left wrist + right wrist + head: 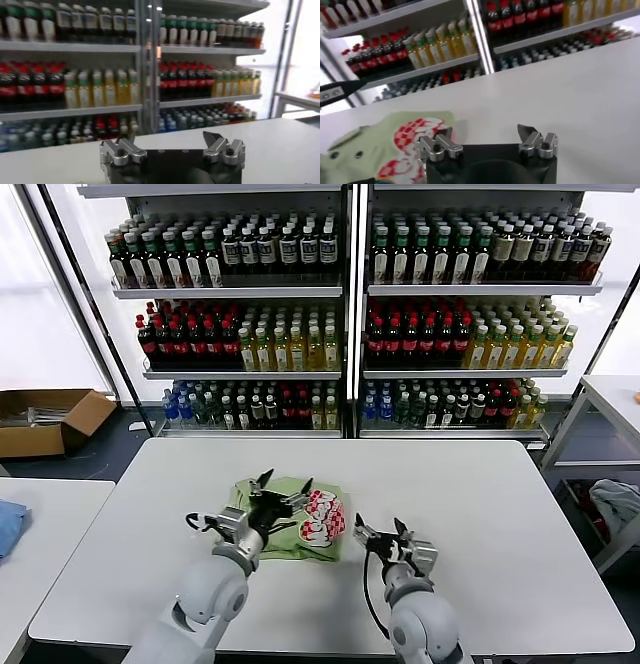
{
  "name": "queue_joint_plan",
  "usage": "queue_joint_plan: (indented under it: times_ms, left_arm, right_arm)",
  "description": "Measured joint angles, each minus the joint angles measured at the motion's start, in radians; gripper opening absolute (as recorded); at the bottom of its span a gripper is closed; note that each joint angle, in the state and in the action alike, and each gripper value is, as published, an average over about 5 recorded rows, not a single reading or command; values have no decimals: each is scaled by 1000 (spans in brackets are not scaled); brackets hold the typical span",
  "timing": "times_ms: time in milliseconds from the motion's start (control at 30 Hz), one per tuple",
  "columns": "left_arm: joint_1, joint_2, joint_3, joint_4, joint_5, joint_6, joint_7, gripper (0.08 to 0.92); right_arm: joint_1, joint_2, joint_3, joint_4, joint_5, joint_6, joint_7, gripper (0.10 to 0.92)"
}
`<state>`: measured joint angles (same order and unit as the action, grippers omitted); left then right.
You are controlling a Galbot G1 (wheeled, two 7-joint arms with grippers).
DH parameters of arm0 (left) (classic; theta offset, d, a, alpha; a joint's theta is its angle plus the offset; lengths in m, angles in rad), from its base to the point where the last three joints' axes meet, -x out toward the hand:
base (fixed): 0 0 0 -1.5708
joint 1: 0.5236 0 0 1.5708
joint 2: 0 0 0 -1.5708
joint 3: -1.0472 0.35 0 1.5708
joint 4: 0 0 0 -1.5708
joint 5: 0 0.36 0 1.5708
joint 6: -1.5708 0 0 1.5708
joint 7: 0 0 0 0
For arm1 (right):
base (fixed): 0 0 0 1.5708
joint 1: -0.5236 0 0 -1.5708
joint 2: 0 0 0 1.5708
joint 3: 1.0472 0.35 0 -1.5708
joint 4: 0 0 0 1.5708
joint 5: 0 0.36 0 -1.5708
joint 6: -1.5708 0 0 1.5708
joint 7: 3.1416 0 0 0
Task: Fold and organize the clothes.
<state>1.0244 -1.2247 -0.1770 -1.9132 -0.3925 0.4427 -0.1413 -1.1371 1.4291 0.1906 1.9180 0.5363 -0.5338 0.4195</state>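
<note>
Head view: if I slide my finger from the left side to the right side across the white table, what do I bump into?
left gripper → light green shirt with its red-and-white print → right gripper → bare white table.

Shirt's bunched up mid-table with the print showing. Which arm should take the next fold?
Probably the right. The left gripper hovers open directly over the folded green shirt, while the right gripper, also open, sits off the shirt's edge over the bare table. The right is lower, though, and needs only a short move to the shirt.
</note>
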Motion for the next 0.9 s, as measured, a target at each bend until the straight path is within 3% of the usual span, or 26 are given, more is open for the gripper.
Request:
queue_joint_plan:
  times_ms: [167, 267, 900]
  left_arm:
    - [33, 13, -62, -18, 20, 4, -9, 823]
    - [53, 16, -92, -26, 28, 5, -13, 823]
    - [100, 28, -157, -53, 19, 22, -32, 823]
  right_arm:
    - [76, -3, -56, -66, 62, -16, 15, 809]
    - [103, 0, -84, -102, 83, -22, 22, 755]
    - [151, 25, -139, -180, 136, -39, 90, 205]
